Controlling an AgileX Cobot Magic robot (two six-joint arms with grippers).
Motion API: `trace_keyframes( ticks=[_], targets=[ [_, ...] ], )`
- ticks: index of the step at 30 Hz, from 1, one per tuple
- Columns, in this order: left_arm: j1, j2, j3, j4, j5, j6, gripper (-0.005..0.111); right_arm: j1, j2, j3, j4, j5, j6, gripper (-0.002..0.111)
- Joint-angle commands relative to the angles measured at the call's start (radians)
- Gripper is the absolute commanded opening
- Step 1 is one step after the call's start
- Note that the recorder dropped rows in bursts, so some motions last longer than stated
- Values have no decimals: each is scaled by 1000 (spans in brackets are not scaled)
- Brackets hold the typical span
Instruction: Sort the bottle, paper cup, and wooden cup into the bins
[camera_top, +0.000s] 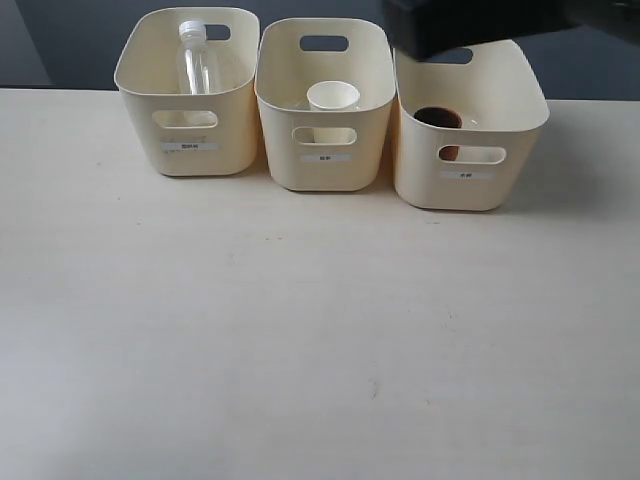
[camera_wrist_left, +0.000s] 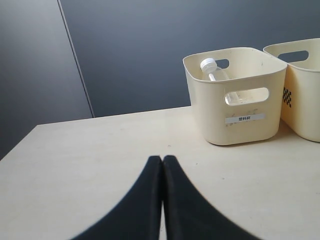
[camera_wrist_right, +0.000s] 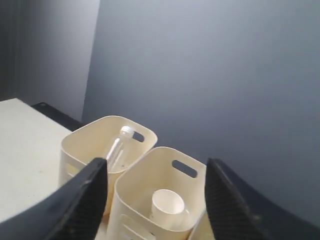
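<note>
All three sorted, nothing left on the table!
Bottle (camera_top: 195, 62) in the left bin (camera_top: 190, 135), paper cup (camera_top: 333, 97) middle, wooden cup (camera_top: 438, 119) right; left gripper (camera_wrist_left: 162, 165) pinched empty, right gripper (camera_wrist_right: 155, 175) spread wide above the bins.

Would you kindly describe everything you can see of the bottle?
The bottle is small, clear plastic, unlabelled, with a white screw cap. It stands leaning in the cream bin on the left of the exterior view, its neck and cap staying below the back rim; its body shows through the handle cut-out. Neither arm's jaws touch it.
</note>
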Motion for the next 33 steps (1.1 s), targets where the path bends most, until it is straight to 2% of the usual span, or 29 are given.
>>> trace_keyframes(
  ticks=[1,9,17,21,28,31,32,33],
  targets=[
    [0,-5,2,0,-7,-1,0,-1,-140,82,30,115,-7,55],
    [0,-5,2,0,-7,-1,0,-1,-379,202,155,118,-17,55],
    [0,-5,2,0,-7,-1,0,-1,-508,234,396,147,-215,55],
    [0,-5,2,0,-7,-1,0,-1,-558,234,459,161,-301,55],
    [0,-5,2,0,-7,-1,0,-1,-581,234,584,284,-459,54],
    [0,-5,2,0,-7,-1,0,-1,-581,234,627,303,-547,39],
    [0,-5,2,0,-7,-1,0,-1,-581,234,632,302,-557,30],
    [0,-5,2,0,-7,-1,0,-1,-581,234,638,302,-559,14]
  ],
)
